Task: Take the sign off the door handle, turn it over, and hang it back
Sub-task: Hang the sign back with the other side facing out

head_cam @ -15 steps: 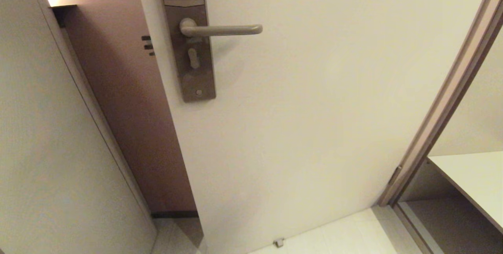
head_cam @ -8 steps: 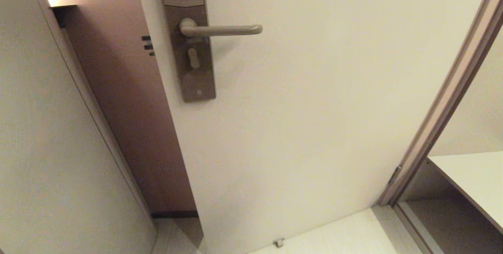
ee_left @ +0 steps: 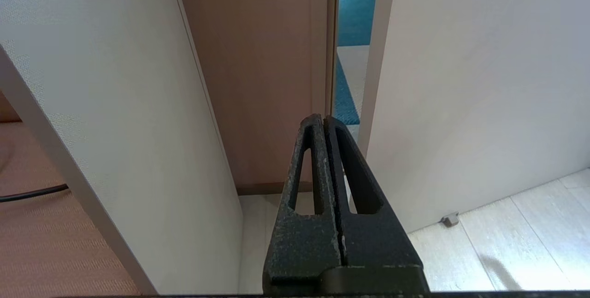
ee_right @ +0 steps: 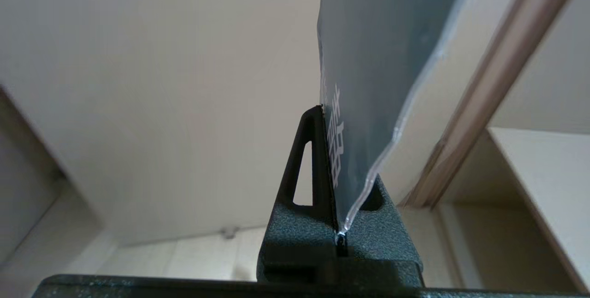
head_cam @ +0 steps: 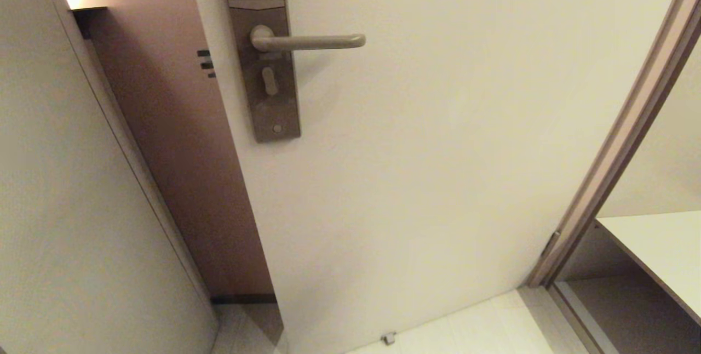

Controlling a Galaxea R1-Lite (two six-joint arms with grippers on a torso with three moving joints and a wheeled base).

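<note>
Right hand clamped on the blue-grey sign, card standing edge-on beyond its fingers, out of the head view; bare door handle, upper centre, lies level, free end rightward; left hand shut, empty.

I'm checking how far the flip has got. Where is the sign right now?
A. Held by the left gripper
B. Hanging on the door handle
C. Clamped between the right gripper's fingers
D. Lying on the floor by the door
C: the right wrist view shows the sign, blue-grey side visible, pinched in the right gripper, while the door handle is bare and the left gripper is shut on nothing.
</note>
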